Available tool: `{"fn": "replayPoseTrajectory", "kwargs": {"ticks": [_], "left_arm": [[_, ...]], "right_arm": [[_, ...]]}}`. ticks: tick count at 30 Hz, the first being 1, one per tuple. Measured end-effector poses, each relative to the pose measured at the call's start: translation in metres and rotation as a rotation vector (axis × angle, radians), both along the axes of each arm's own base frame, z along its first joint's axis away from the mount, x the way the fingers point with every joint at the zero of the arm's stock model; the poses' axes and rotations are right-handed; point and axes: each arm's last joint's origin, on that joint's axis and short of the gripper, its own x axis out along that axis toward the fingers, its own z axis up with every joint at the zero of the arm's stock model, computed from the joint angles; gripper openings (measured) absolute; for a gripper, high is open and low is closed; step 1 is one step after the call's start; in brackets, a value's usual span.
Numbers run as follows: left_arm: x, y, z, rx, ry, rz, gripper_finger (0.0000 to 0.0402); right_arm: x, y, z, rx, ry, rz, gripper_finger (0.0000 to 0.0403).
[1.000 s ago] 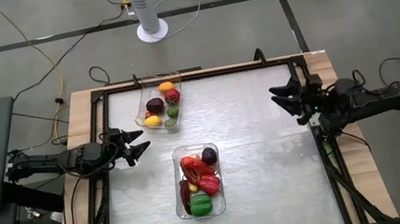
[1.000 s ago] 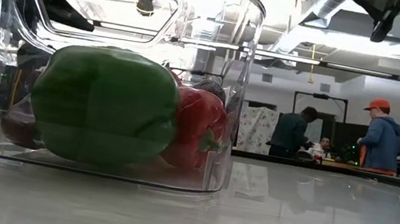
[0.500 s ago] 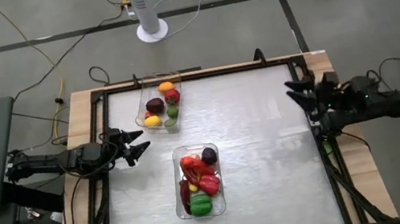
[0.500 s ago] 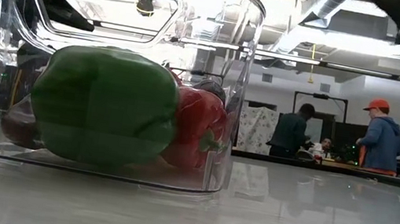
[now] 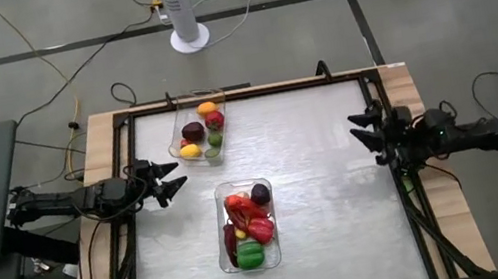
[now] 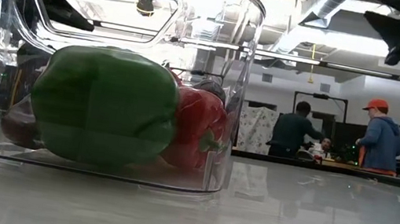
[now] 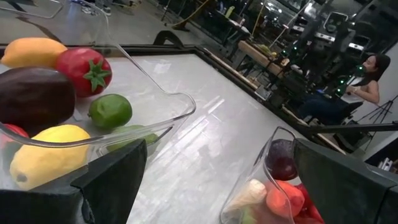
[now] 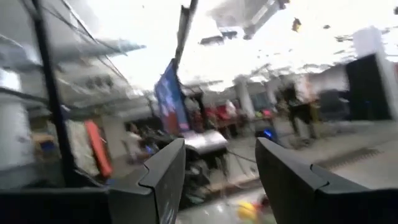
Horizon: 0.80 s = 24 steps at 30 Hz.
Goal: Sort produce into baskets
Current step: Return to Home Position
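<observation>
Right gripper [image 5: 366, 130], fingers apart and empty, has withdrawn to the right edge of the table [image 5: 328, 187]; left gripper [image 5: 170, 184] spread, idle; all produce [image 5: 193, 132] sits in 2 baskets [image 5: 236, 185]; sorting judged complete

2 clear baskets [image 5: 185, 108] [image 5: 240, 187], 2 people [image 6: 293, 130] [image 6: 381, 139] standing at the back. Far one: 1 lemon, 1 orange-coloured fruit, 2 limes [image 7: 110, 111] [image 7: 134, 134], 1 tomato [image 7: 84, 70], 1 plum [image 7: 34, 96]. Near one: 1 green pepper [image 6: 105, 106], 1 plum [image 5: 260, 193] showing on top, red peppers [image 5: 255, 225] too piled up to count from here.
</observation>
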Motion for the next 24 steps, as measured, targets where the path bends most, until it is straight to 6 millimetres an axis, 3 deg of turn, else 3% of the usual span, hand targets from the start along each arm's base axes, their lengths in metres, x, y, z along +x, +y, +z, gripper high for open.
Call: {"fn": "replayPoseTrajectory", "kwargs": {"ticks": [4,11,24], "left_arm": [[0.000,0.000,0.000,0.000,0.000,0.000,0.0386],[0.000,0.000,0.000,0.000,0.000,0.001,0.0386],[0.000,0.000,0.000,0.000,0.000,0.001,0.0386]], "right_arm": [[0.006,0.002,-0.018,-0.012,-0.042,0.066,0.0221],[0.007,0.003,-0.024,0.002,-0.059,0.118,0.0221],[0.017,0.004,-0.054,0.116,0.247,0.143,0.0221]]}}
